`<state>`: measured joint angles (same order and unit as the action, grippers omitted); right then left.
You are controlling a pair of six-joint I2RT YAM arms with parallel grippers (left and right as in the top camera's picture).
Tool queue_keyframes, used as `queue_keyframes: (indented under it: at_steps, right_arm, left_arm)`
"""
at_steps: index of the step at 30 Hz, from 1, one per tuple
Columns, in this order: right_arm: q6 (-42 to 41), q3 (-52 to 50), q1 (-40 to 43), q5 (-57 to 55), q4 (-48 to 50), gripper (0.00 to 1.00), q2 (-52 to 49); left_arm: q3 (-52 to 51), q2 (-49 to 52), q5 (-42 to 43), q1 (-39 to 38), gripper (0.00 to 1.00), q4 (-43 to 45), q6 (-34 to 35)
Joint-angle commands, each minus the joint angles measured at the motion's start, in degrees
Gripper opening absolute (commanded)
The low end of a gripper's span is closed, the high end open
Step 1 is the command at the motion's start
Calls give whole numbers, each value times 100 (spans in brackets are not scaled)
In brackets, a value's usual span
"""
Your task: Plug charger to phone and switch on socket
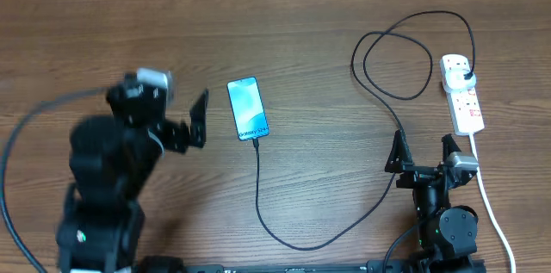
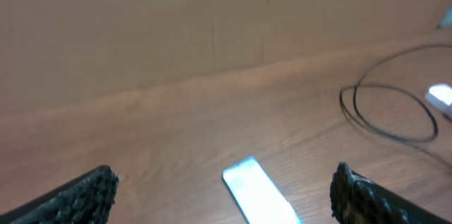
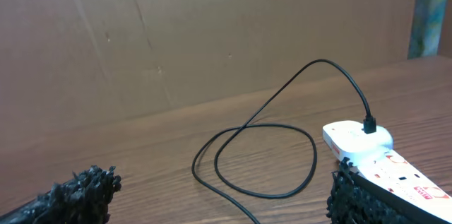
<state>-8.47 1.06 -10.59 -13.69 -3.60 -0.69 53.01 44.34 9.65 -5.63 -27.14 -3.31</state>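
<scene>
The phone [image 1: 247,109] lies flat on the wooden table with its blue screen lit; it also shows in the left wrist view [image 2: 258,192]. The black charger cable [image 1: 293,240] meets the phone's bottom edge, curves along the table, makes a loop [image 3: 265,160] and ends in a black plug [image 1: 466,76] seated in a white charger on the white socket strip [image 1: 467,109]. My left gripper [image 1: 194,127] is open and empty just left of the phone, which lies between its fingers in the wrist view [image 2: 224,181]. My right gripper [image 1: 424,154] is open and empty, near the strip's near end [image 3: 220,185].
The strip's thick white cord [image 1: 487,197] runs toward the table's front edge past my right arm. A brown cardboard wall [image 3: 212,33] stands along the back of the table. The left arm looks blurred in the overhead view.
</scene>
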Motion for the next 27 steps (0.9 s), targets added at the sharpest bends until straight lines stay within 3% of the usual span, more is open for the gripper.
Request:
queue_keyframes:
  at_steps: [1, 6, 14, 27]
  right_arm:
    - [42, -61, -33, 9, 35, 100, 52]
    - [44, -61, -33, 9, 35, 100, 52]
    - [42, -61, -33, 9, 33, 100, 52]
    - [42, -61, -33, 9, 35, 100, 52]
  left_arm:
    - [-1113, -887, 44, -2, 100, 564, -101]
    - [-2483, -1993, 35, -2, 99, 1362, -103]
    - [-3858, -3012, -20, 0, 99, 2205, -101]
    - [-5090, -4172, 2, -2, 100, 3049, -101]
